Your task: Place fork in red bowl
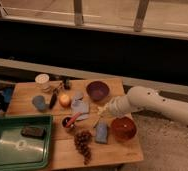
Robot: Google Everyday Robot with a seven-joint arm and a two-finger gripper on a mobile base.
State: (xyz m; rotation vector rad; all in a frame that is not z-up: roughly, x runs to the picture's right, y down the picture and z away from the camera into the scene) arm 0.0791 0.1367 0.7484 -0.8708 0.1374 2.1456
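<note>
Setting: a dim room with a dark wall and a railed window ledge behind a low wooden table crowded with small items

Arm: a white robot arm reaches in from the right edge, angled down toward the table's right half

Gripper: the gripper hangs low over the table between the two bowls, just up and to the left of the red bowl; whether its fingers are parted or closed cannot be told, nor whether it grasps anything

Fork: a thin pale sliver at the gripper's tip may be the fork; it is too small to make out for certain, and its contact with the table cannot be judged

Red bowl: the red bowl sits upright near the table's right front corner, its inside plain, apart from the gripper

Purple bowl: the purple bowl stands toward the back of the table, behind the gripper

Middle of the table: a blue-grey cloth lies left of the gripper, with an orange fruit just beside it and a dark-handled utensil further left

Front of the table: a small dark cup holding a red-handled item, a bunch of grapes before it, and a blue sponge next to the red bowl

Left side: a white cup at the back and a blue-grey cup in front of it

Tray: a green tray overhangs the table's left front, with a dark rectangular block lying in it
</note>
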